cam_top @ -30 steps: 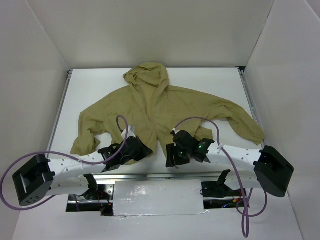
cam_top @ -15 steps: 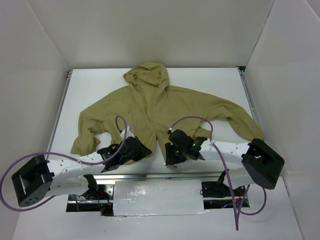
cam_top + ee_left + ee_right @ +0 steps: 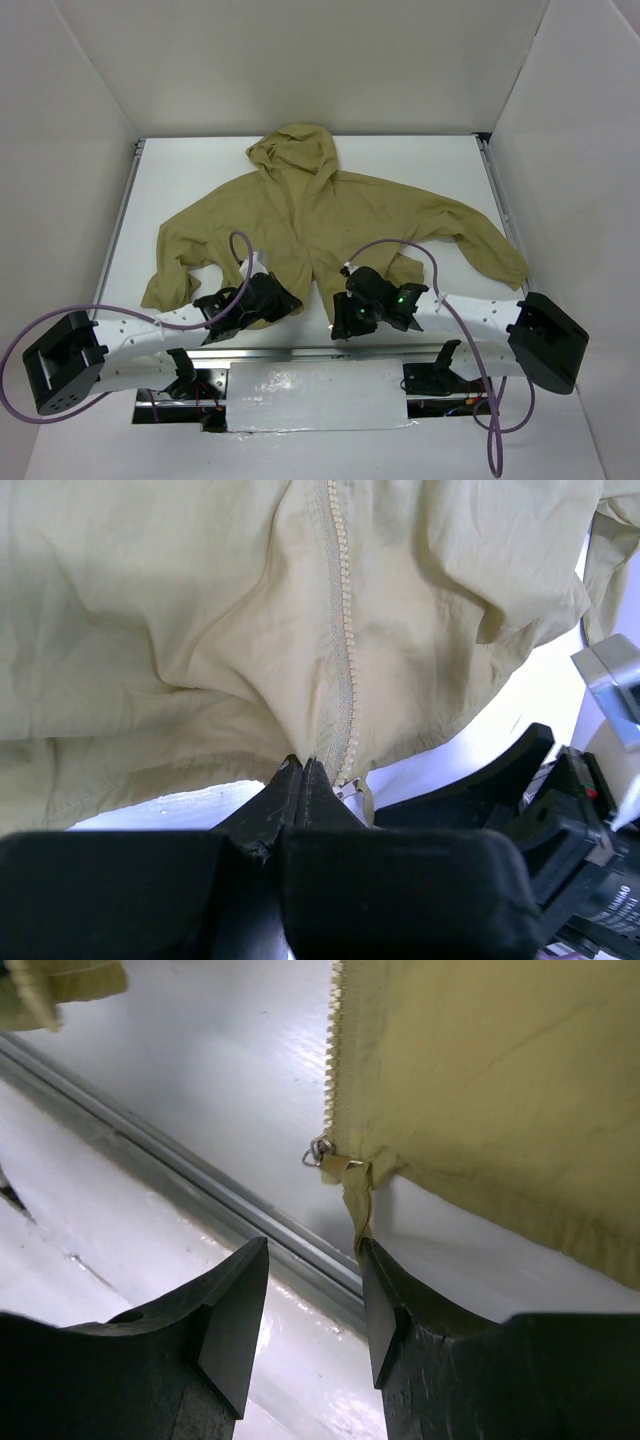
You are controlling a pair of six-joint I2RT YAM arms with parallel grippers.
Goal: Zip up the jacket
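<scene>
**Top view.** Jacket (image 3: pixel 300 215) lying spread on table (image 3: pixel 420 160), hood (image 3: pixel 292 152) far, hem toward the arm bases. Left gripper (image 3: pixel 285 300) and right gripper (image 3: pixel 342 322) both sitting at the hem, 1 on each side of the front opening.

**Left wrist view.** Left gripper (image 3: pixel 303 770) pinching tight on the hem just beside the zipper (image 3: pixel 340 640) teeth, with fabric puckering up from the grip.

**Right wrist view.** Right gripper (image 3: pixel 310 1260) standing part-way apart and gripping nothing. Slider (image 3: pixel 320 1150) lying just beyond the gap, with the tape end trailing beside 1 finger.

**Risks, as judged.**
- Jaws may be closing on tape or hem instead of the slider.
- The 2 halves may not be joining, so a pull would be dragging cloth.
- The left pinch may be slipping under tension.
</scene>
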